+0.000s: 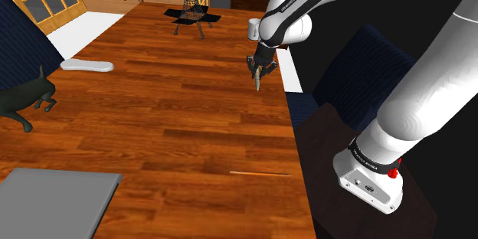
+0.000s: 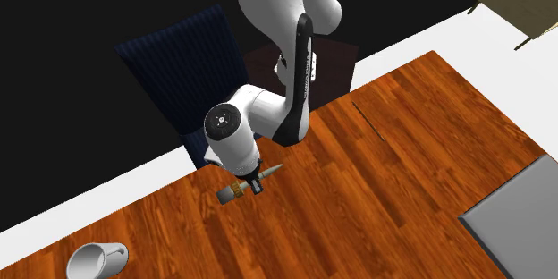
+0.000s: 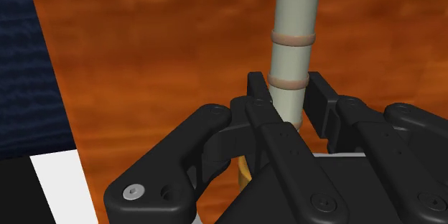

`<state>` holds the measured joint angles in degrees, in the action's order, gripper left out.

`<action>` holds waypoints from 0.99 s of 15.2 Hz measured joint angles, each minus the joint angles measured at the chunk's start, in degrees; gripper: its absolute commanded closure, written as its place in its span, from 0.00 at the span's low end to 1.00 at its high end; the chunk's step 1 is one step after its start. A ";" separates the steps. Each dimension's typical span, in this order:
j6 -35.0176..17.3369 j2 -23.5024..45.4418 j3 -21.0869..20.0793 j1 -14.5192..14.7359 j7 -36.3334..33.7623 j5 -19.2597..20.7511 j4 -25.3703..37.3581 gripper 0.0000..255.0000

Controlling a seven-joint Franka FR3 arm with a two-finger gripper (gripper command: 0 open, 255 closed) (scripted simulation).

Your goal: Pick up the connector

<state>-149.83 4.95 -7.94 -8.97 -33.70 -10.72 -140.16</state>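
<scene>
Wrist view: the gripper (image 3: pixel 290 106) is clamped on the connector (image 3: pixel 292 43), a pale grey rod with orange rings.
Both black fingers (image 3: pixel 258 95) press the rod's lower end, and the shoulder view has it roughly level, tip toward the camera, near the wooden table's (image 1: pixel 168 122) edge beside the stand. The grasp looks made, so the lift is the step in hand; I cannot tell whether the tip is clear of the wood. Next comes a straight, steady rise with firm grip.
</scene>
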 measured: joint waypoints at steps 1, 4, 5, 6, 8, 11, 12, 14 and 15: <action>-0.02 0.03 0.00 0.00 0.00 0.00 0.01 1.00; -0.03 0.06 0.00 0.00 0.01 0.00 0.02 1.00; -0.04 0.06 0.00 0.00 0.01 0.00 0.02 1.00; -0.05 0.07 0.00 0.00 0.01 0.00 0.01 1.00; 0.46 -0.34 0.02 -0.02 -0.05 0.04 0.12 1.00; 2.43 -1.87 0.15 -0.16 -0.14 0.18 0.57 1.00; 3.25 -2.70 0.09 -0.09 -0.41 0.25 0.58 1.00; 4.78 -4.03 0.12 -0.12 -0.58 0.32 0.81 1.00; 5.60 -4.57 0.17 -0.18 -0.61 0.39 1.07 1.00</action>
<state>-144.23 0.38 -7.76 -9.14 -34.31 -10.33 -139.09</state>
